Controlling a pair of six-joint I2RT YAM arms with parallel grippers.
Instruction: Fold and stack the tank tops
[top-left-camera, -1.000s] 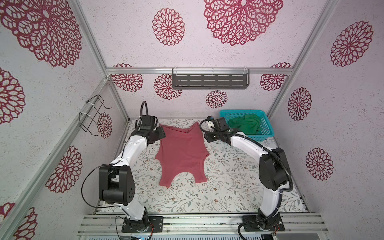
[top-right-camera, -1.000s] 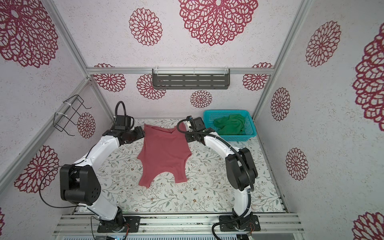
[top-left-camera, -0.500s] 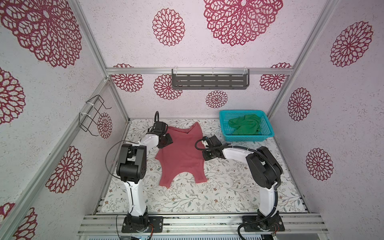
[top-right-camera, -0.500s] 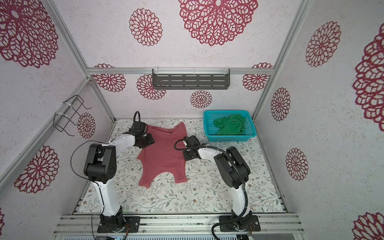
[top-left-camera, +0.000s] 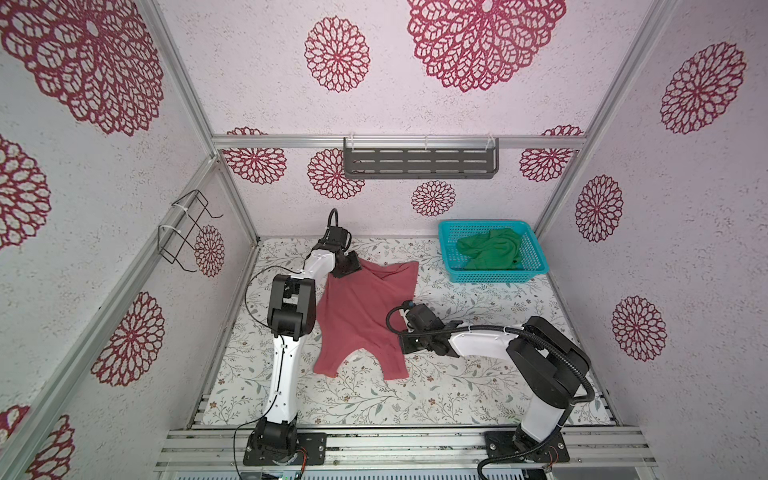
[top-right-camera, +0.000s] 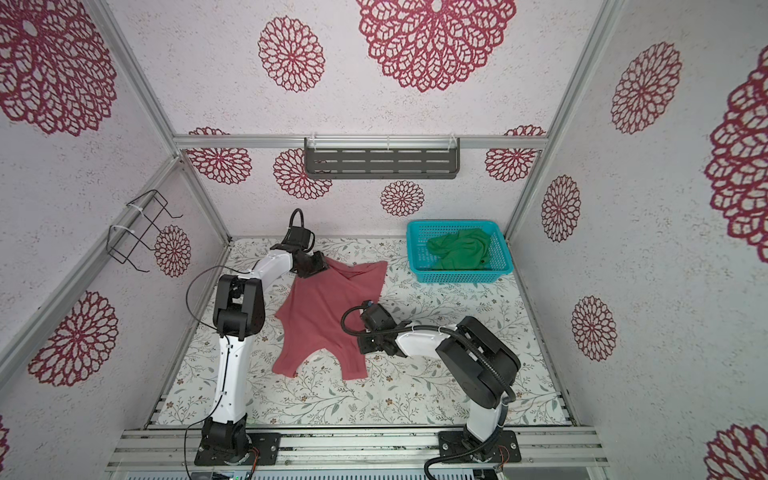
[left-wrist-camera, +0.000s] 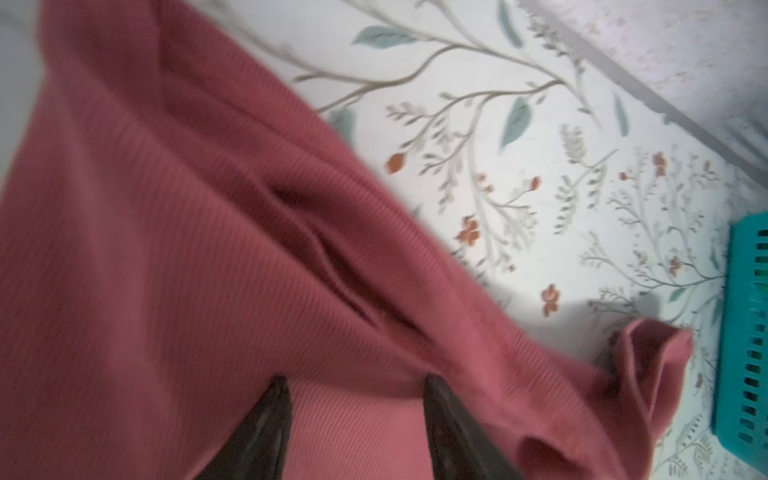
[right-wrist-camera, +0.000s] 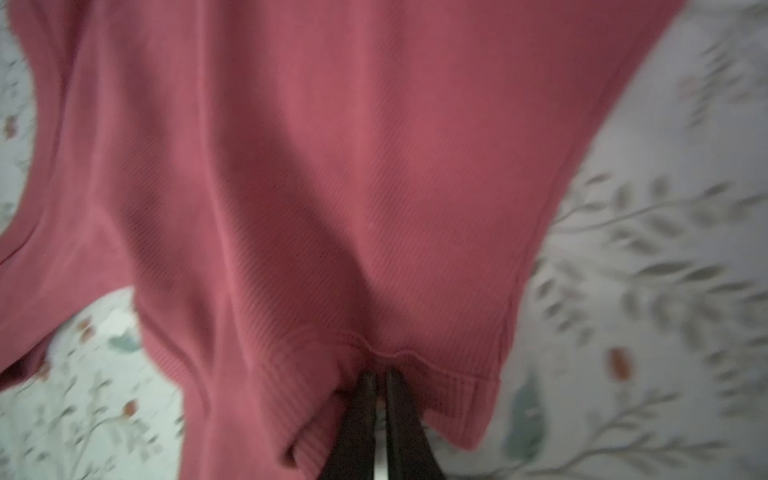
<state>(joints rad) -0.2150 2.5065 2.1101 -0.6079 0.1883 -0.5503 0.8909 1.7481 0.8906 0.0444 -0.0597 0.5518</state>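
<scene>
At left claw (left-wrist-camera: 353, 395), note jaws apart, released, over far corner of pink top (top-left-camera: 357, 316), spread on table (top-left-camera: 457, 395). Treat as soft, light, limp; take by stitched edges. At right claw (right-wrist-camera: 380, 378), note clench on such an edge. In basket (top-left-camera: 494, 276), expect crumpled green top (top-left-camera: 490, 249); outline hidden.

My white left arm (top-left-camera: 286, 365) stretches far forward, and my left gripper (left-wrist-camera: 353, 388) holds its black fingers (left-wrist-camera: 270, 415) well apart. My white right arm (top-left-camera: 478, 343) bends low across; my right gripper (right-wrist-camera: 381, 380) pinches the dusty pink ribbed cloth tank top (right-wrist-camera: 332, 166) hem at its tips.
</scene>
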